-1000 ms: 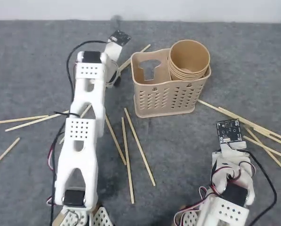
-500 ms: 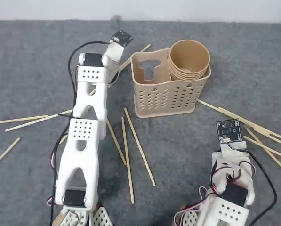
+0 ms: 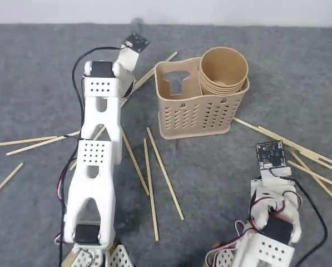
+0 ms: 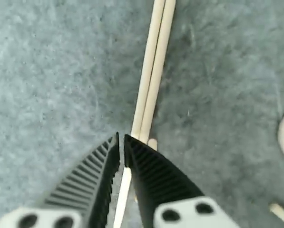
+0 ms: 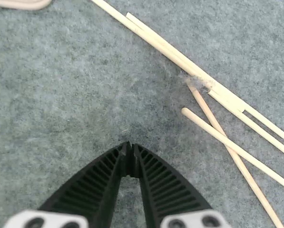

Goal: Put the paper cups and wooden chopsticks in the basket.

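Seen from above, a tan plastic basket (image 3: 193,114) with slotted walls stands on a grey carpeted surface (image 3: 38,67). Its right compartment holds a nested stack of brown paper cups (image 3: 224,69), upright with their mouths open. Pale, thin wooden chopsticks (image 3: 164,172) lie flat and scattered around the basket: three just in front of it, a loose crossed bundle (image 3: 299,147) to its right, and a few well off to its left. A chopstick pair (image 3: 157,68) lies side by side, touching, at the basket's back left corner. The left hand (image 4: 122,141) is at the near end of that chopstick pair (image 4: 153,71), its black ridged fingers clenched almost together with nothing between them. The right hand (image 5: 129,145) is pressed closed on nothing, over bare carpet in front of and to the right of the basket, near the bundle (image 5: 180,57)
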Available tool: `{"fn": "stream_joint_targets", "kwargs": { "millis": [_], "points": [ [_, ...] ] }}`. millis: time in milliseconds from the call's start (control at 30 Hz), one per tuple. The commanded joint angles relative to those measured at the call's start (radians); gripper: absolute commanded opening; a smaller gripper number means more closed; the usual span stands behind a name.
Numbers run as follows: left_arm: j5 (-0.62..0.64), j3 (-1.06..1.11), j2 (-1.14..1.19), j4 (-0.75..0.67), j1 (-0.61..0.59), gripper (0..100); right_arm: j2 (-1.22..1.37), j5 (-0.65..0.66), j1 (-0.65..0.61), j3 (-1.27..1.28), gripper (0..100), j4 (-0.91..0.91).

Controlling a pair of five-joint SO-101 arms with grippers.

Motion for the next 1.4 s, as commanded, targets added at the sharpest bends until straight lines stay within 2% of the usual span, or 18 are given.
{"fn": "stream_joint_targets", "kwargs": {
  "millis": [0,167,367,467,533,667,900,1067,1367],
  "points": [
    [-0.002,-0.031,-0.043,-0.055,0.015,7,0.004,0.009,-0.002,0.02,0.9,-0.001],
    [-0.002,-0.031,0.028,-0.157,0.014,16,0.004,0.009,-0.002,0.02,0.9,-0.001],
    [-0.015,-0.03,0.055,-0.169,0.041,16,0.004,0.009,-0.002,0.02,0.9,-0.001],
    [-0.069,-0.004,0.078,-0.169,0.058,15,0.004,0.009,-0.002,0.02,0.9,-0.001],
    [-0.103,0.002,0.095,-0.169,0.058,14,0.004,0.009,-0.002,0.02,0.9,-0.001],
    [-0.181,0.005,0.1,-0.166,0.051,1,0.004,0.009,-0.002,0.02,0.9,-0.001],
    [-0.206,-0.004,0.091,-0.08,0.015,1,0.004,0.009,-0.002,0.02,0.9,-0.001],
    [-0.207,-0.036,0.038,0.043,-0.029,1,0.004,0.009,-0.002,0.02,0.9,-0.001],
    [-0.203,-0.016,-0.11,0.044,-0.224,1,0.004,0.009,-0.002,0.02,0.9,-0.001]
  ]
}}
